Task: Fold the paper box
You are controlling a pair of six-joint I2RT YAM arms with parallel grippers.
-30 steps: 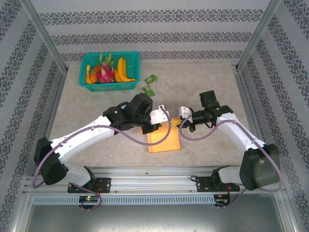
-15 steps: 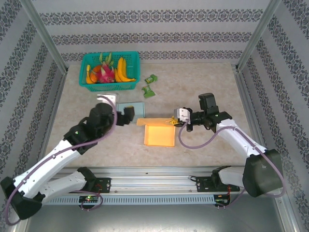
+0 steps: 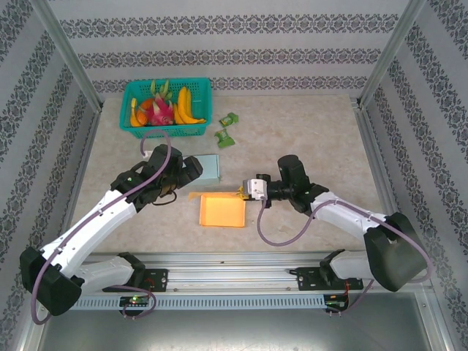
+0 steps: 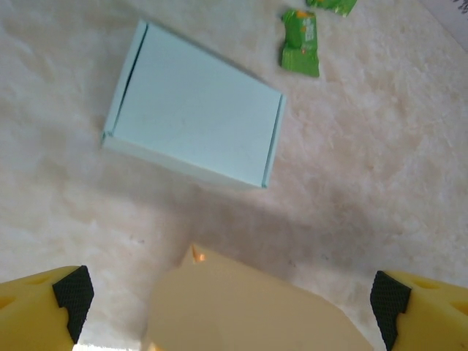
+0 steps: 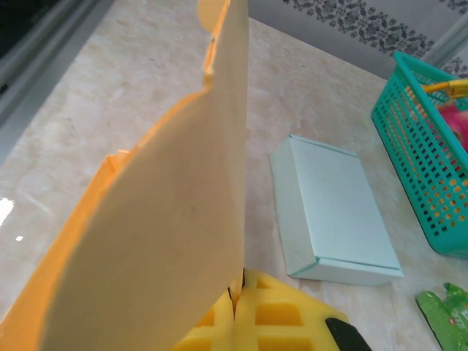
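- The open orange paper box lies on the table at centre frame. The right pincer is clenched on its raised upper-right flap.
- The left pincer hovers released, just upper left of the box; it should probably steady the base while the flap is creased.
- The teal plastic basket, upper left, holds bananas and a pink dragon fruit.

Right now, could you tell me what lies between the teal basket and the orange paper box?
In the top view, a pale blue box lies flat between the basket and the orange paper box, the open left gripper beside it.
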